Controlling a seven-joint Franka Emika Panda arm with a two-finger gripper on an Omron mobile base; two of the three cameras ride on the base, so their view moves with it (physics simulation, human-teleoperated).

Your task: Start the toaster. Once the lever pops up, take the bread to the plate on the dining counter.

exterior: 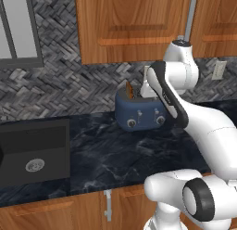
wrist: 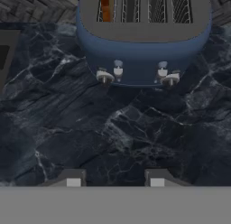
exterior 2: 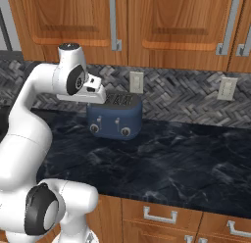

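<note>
The dark blue toaster [wrist: 144,51] stands on the black marble counter [wrist: 113,133] against the backsplash, also seen as the toaster [exterior: 141,114] and the toaster [exterior 2: 115,117]. The bread [wrist: 105,4] stands in its leftmost slot, and the bread [exterior: 130,90] pokes up above the toaster's top. Two silver levers [wrist: 104,77] and small knobs show on its front. My gripper [wrist: 115,180] hovers above the counter in front of the toaster, open, with nothing between its fingers. The white hand [exterior 2: 90,92] hangs just in front of the toaster, near its top. The plate and the dining counter are out of view.
A black sink [exterior: 32,152] is set into the counter to the left. Wooden cabinets [exterior 2: 147,26] hang above, and wall outlets [exterior 2: 136,82] sit on the herringbone backsplash. Open counter stretches to the toaster's right [exterior 2: 196,154].
</note>
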